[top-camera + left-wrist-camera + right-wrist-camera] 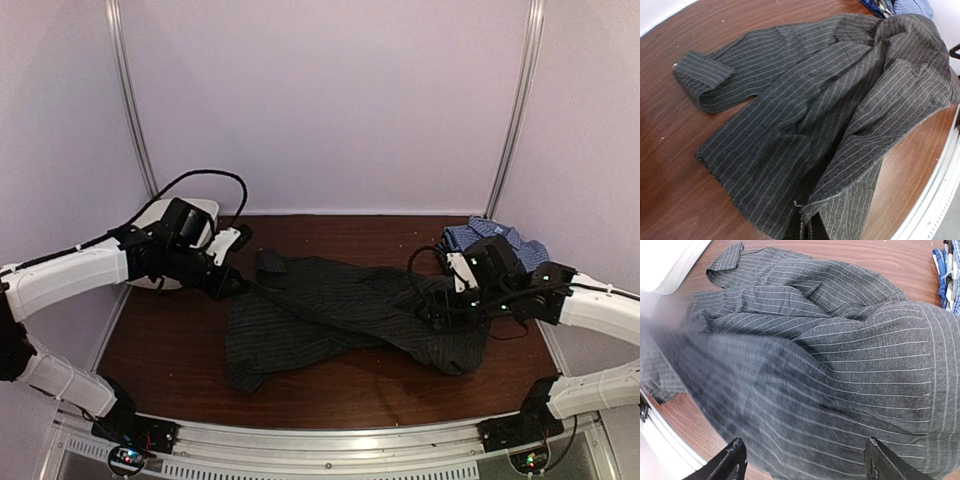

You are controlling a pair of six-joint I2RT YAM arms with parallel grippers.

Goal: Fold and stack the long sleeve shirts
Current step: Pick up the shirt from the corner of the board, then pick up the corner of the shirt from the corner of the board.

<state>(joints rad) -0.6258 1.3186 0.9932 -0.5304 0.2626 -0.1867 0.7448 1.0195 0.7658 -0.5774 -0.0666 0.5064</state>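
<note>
presently, first fold of the black pinstripe shirt (340, 310), spread mid-tabletop (180, 350): left pincer (228, 282) clenched on its edge, right pincer (440, 312) released over the cloth, likely to grasp next. checked shirt (495, 238) lies far right.

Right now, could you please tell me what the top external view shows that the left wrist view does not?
Only the top external view shows the left arm, the right arm and the white tub at the back left. Only the left wrist view shows the pale stripes up close. Both show the black pinstriped shirt lying on the table, with the blue checked shirt beyond it.
</note>
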